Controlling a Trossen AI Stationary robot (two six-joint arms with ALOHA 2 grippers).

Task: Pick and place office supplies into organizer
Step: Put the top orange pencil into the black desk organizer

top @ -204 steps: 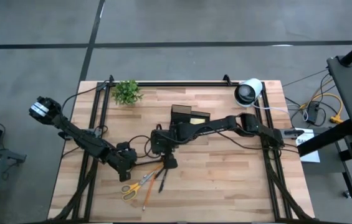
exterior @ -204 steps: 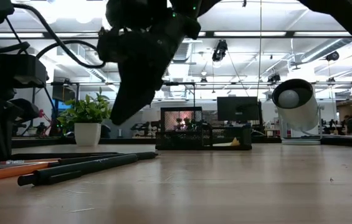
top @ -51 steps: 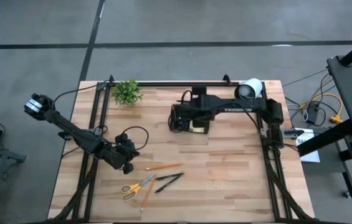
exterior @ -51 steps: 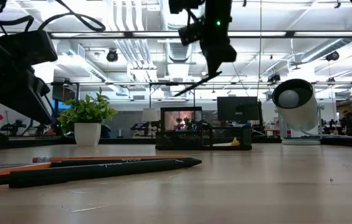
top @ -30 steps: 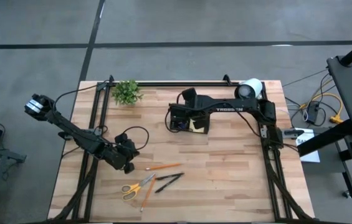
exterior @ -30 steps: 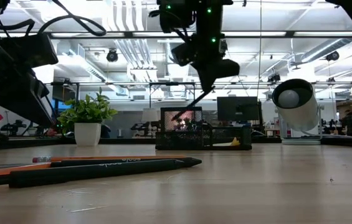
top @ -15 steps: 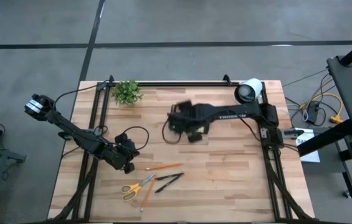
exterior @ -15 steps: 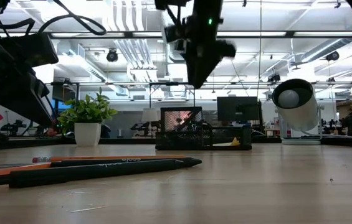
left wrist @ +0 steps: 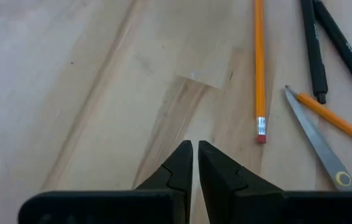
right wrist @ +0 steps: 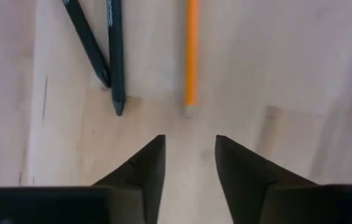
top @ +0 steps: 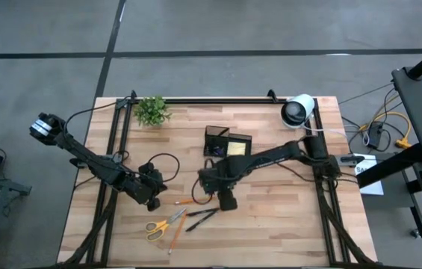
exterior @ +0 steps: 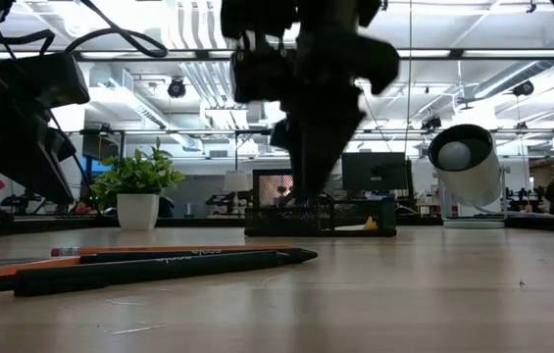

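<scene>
My right gripper point(right wrist: 190, 155) is open and points down over the wood, just short of the near end of an orange pencil point(right wrist: 192, 53) and the tips of two dark pens point(right wrist: 114, 56). In the high view it point(top: 222, 200) hovers at the table's middle, nearer than the black mesh organizer point(top: 218, 139), which holds a yellow sticky pad point(top: 236, 149). My left gripper point(left wrist: 194, 155) is shut and empty, to the left of the pencil point(top: 185, 201). Yellow-handled scissors point(top: 161, 224) and a second pencil point(top: 175, 236) lie flat nearby.
A small green plant point(top: 151, 110) stands at the far left. A big white-and-black lamp point(top: 298, 110) sits at the far right corner. Black frame rails point(top: 118, 142) run along both table sides. Bare wood lies to the right of the pens point(exterior: 159, 267).
My right gripper has swung from above the organizer toward the table's near edge and down, tipping to point downward, and now hangs over the pencil and pens. The dark pen it held slanting over the organizer a second ago is no longer in its fingers.
</scene>
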